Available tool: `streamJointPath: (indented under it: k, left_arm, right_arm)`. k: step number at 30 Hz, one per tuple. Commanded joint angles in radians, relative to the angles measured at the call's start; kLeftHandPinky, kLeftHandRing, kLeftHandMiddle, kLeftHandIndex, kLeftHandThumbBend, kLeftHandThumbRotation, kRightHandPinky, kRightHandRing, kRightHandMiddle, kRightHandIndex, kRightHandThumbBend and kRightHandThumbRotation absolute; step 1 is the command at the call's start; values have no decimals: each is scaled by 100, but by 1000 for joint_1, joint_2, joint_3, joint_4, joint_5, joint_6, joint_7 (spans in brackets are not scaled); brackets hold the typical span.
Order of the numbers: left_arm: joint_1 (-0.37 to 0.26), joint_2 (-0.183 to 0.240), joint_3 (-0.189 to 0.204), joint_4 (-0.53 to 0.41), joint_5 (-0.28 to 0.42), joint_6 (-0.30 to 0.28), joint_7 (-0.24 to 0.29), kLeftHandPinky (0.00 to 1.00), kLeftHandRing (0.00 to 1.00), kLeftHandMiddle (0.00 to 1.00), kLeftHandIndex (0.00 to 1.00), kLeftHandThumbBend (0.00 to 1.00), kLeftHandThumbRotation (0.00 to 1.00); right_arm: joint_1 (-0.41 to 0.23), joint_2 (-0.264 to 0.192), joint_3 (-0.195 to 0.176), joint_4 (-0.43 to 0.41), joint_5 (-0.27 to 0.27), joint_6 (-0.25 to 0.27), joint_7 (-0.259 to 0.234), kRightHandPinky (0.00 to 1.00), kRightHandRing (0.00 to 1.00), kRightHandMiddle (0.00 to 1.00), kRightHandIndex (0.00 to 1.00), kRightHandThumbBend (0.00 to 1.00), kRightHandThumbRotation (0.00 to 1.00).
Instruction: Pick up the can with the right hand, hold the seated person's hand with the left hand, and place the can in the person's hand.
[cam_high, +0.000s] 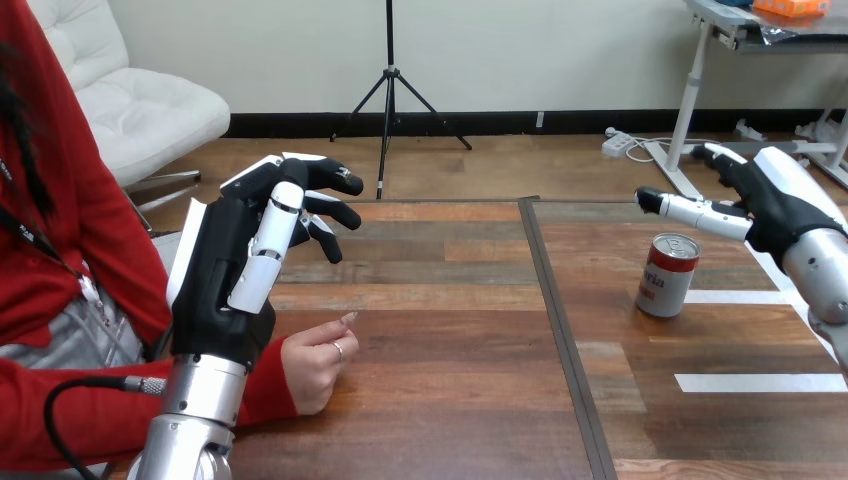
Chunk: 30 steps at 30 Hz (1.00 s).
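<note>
The red can (668, 276) stands upright on the worktop (450, 400), at 8 o'clock from the right hand (772, 198), whose fingers reach out straight above it, apart from it and holding nothing. The left hand (225, 285) is raised with its fingers relaxed and empty. The person's hand (315, 365) rests on the worktop at its 5 to 6 o'clock, loosely curled.
</note>
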<state>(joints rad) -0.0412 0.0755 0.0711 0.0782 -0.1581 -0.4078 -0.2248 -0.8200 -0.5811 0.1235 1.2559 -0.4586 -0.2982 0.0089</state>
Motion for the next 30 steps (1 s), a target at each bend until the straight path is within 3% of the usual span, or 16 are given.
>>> streamJointPath:
  k: [1, 14, 30]
  left_arm:
    - [-29, 13, 11, -18, -6, -27, -5, 25, 48, 59, 52, 24, 75]
    - [-26, 11, 16, -27, -5, -24, -7, 26, 49, 58, 52, 21, 74]
    - [-14, 13, 20, -55, -19, -9, -14, 25, 49, 58, 51, 17, 72]
  right_arm:
    - [-116, 29, 30, 15, -15, 32, -28, 79, 91, 93, 93, 94, 78]
    - [-133, 72, 77, 42, -38, 118, -33, 79, 90, 91, 91, 95, 79]
    - [-136, 101, 116, 62, -54, 176, -25, 76, 89, 90, 89, 94, 79]
